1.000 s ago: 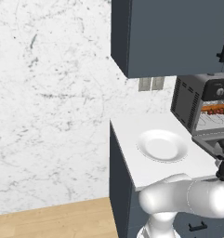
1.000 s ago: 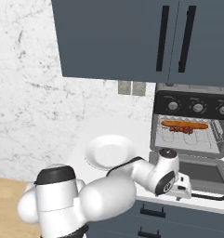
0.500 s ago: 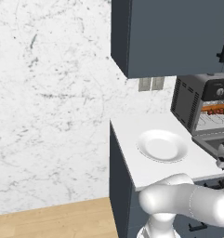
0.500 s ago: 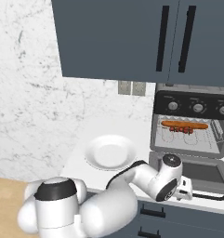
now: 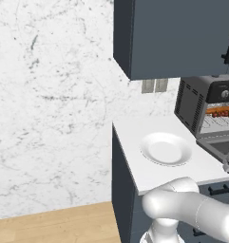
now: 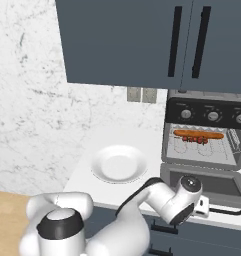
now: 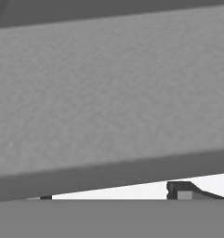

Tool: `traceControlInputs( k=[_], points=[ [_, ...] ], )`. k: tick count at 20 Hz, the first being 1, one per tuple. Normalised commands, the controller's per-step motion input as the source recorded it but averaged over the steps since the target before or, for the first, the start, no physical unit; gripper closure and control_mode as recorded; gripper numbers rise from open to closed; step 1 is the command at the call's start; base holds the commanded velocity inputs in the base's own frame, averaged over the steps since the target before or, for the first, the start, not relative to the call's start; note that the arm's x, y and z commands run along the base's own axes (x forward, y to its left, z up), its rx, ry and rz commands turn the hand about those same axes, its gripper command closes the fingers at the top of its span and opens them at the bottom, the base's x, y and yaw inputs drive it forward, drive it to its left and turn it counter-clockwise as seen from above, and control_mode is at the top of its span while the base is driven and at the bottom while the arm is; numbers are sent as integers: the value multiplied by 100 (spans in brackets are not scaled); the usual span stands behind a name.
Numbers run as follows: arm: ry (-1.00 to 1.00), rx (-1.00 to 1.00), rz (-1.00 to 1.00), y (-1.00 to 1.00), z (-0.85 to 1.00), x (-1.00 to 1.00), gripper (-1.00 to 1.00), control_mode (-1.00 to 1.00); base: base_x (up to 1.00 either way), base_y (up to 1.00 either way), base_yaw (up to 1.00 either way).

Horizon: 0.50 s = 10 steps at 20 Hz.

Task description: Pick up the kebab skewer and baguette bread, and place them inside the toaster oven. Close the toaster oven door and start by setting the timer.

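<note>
1. Inside the toaster oven, on its rack, we see the baguette bread with the kebab skewer just in front of it.
2. Below the oven cavity, the toaster oven door hangs open and flat.
3. Beside the door's front edge we find the gripper, its jaws spread wide and holding nothing.
4. Left of the oven sits a white plate.

The toaster oven looks matt dark grey metal; the plate glossy white (like ceramic), the counter smooth white, the wall veined marble.
</note>
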Motion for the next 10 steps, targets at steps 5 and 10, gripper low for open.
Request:
traceControlInputs(
  k=[5, 10],
  points=[
    [-12, 0, -5, 0, 2, 40, -100, -100, 0, 0, 0],
    [-16, 0, -3, 5, 0, 42, -100, -100, 0, 0, 0]
  ],
)
